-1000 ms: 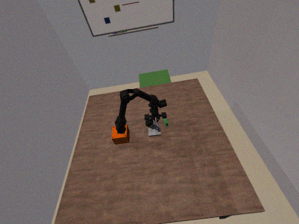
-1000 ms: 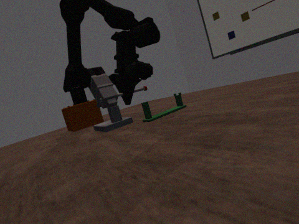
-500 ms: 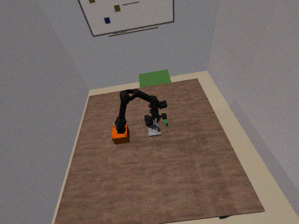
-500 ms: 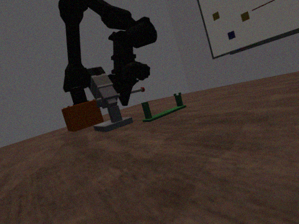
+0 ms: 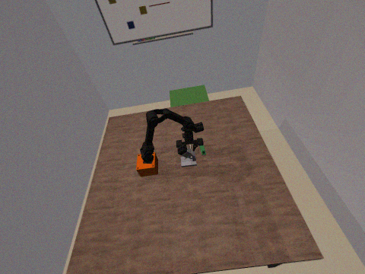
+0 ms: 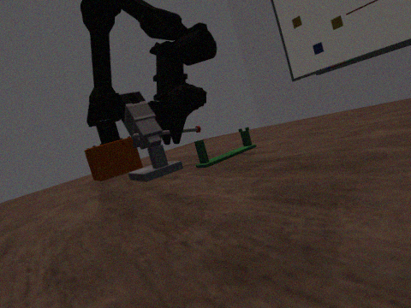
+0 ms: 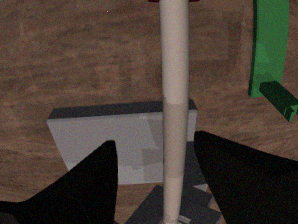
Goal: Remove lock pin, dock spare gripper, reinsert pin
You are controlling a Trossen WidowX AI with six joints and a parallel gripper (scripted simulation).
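The mount's pale base [image 5: 188, 164] [image 6: 162, 172] [image 7: 95, 145] stands on the table. Above its post is a tilted grey block assembly [image 6: 145, 121] with a dark part behind its top; I cannot tell where socket and spare gripper meet. The pale lock pin [image 6: 189, 130] [image 7: 175, 75] sticks out from the assembly, its red head [image 6: 198, 129] at the free end. My gripper [image 6: 171, 140] [image 7: 156, 144] is partly open and points down beside the pin. In the wrist view the pin's shaft shows between the two fingertips, nearer the right one; contact cannot be told.
A green cradle [image 5: 203, 150] [image 6: 223, 156] [image 7: 270, 45] with two upright posts stands beside the mount and holds nothing. The arm's orange base block [image 5: 147, 166] [image 6: 113, 160] is on the mount's other side. The wooden table [image 5: 190, 213] [image 6: 214, 239] extends around them.
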